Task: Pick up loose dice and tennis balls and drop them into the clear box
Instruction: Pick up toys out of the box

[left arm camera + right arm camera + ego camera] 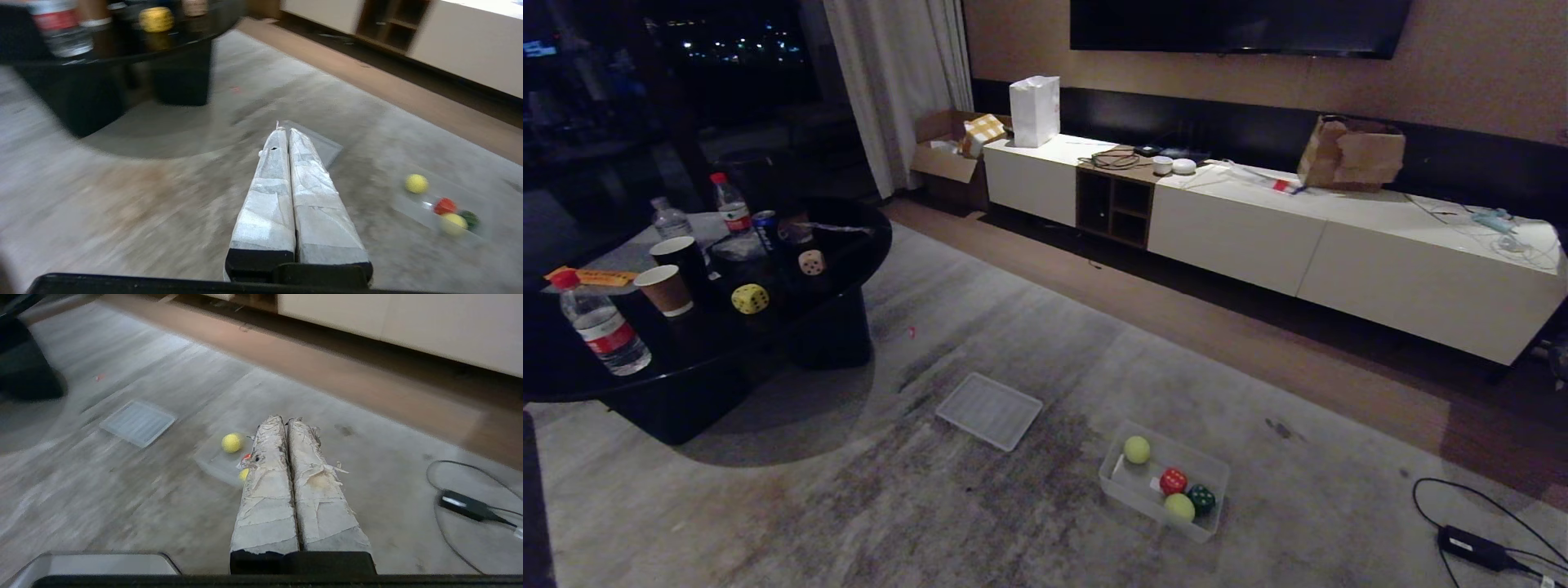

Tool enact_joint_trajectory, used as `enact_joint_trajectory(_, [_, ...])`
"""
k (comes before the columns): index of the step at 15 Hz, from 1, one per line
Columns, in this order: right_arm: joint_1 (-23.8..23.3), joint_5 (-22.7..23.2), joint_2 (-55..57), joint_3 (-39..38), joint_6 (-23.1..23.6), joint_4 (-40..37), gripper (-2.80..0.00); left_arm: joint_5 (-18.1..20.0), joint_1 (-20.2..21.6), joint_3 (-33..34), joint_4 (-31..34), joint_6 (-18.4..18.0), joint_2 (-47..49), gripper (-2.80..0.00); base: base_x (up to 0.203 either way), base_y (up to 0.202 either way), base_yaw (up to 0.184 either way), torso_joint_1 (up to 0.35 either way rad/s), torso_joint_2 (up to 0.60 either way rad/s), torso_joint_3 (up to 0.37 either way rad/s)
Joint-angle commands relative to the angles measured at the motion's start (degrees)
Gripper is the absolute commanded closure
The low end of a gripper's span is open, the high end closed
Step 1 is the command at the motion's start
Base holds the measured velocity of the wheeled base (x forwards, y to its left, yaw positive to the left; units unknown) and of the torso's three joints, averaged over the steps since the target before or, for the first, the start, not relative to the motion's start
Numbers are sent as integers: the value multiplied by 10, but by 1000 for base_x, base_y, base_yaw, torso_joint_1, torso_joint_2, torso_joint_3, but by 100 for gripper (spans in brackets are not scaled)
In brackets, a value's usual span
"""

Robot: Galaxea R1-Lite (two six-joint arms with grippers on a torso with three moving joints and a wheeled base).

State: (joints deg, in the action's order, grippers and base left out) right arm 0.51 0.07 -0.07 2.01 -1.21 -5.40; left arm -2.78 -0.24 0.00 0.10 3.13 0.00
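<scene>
Ahead of left hand (284, 130), pressed shut, empty: lid (316, 145) on rug. Right hand (284, 419) shut, empty, above clear box (212, 459); tennis ball (232, 442) inside.

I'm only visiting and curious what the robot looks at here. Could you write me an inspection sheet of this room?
Surface: grey carpet; round black table at left.
Job's things: clear box on the carpet holds two tennis balls, a red die and a dark green die; yellow die and tan die lie on the table; lid lies flat beside the box.
Clutter: water bottles, paper cups, a can.
Grippers: left gripper and right gripper both shut, empty.
Cables: black adapter with its cord.
Surroundings: white TV cabinet, curtain.
</scene>
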Motion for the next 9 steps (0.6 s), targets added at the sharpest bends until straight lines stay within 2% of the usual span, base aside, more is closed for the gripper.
enact_joint_trajectory(1, [0,0,1,0,1,0,0,1,0,1,0,-1,1,0,7,-3,126,-2,-1,7])
enact_joint_trajectory(9, [0,0,1,0,0,0,0,0,0,1,0,-1,1,0,0,-7,167,2,2,6])
